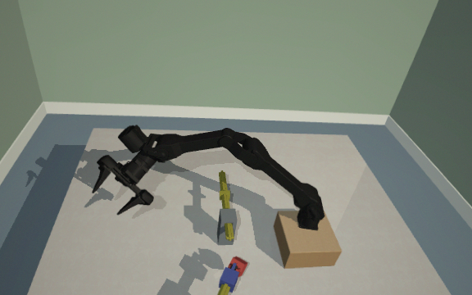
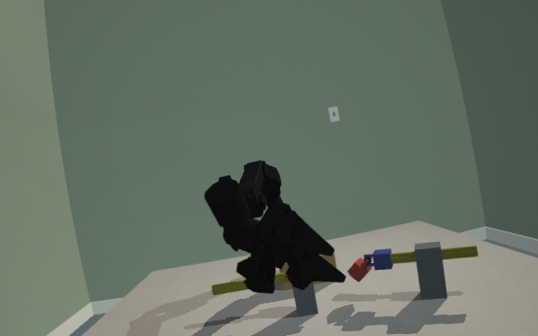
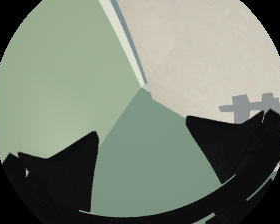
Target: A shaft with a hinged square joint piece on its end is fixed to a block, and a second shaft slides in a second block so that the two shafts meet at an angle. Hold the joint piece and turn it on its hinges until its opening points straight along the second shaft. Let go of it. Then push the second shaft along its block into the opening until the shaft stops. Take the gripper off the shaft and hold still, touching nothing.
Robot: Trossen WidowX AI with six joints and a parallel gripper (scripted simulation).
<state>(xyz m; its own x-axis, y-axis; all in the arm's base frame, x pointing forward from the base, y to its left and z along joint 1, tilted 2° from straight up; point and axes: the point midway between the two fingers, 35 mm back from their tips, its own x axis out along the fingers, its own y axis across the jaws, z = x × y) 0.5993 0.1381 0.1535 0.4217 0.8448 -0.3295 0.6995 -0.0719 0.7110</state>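
Note:
The red joint piece (image 1: 238, 265) (image 2: 359, 270) hangs on its hinge at the end of the blue fork (image 1: 229, 279) (image 2: 383, 259). In the exterior view it tilts downward, away from the fork's line; where its opening points I cannot tell. The first yellow shaft (image 1: 224, 290) (image 2: 460, 252) runs through a grey block (image 2: 431, 275). The second yellow shaft (image 1: 222, 180) (image 2: 227, 287) lies through the other grey block (image 1: 227, 217) (image 2: 305, 301); its near end is apart from the red piece. My gripper (image 1: 105, 203) (image 2: 339, 266) (image 3: 143, 128) is open and empty, left of the second shaft in the top view.
A tan box (image 1: 310, 238) stands under the arm's base, right of the second shaft's block in the top view. The arm arches behind the second shaft's far end. Green walls (image 1: 220, 53) stand around the pale table top (image 1: 138, 254). The wrist view shows shadows of the parts at right.

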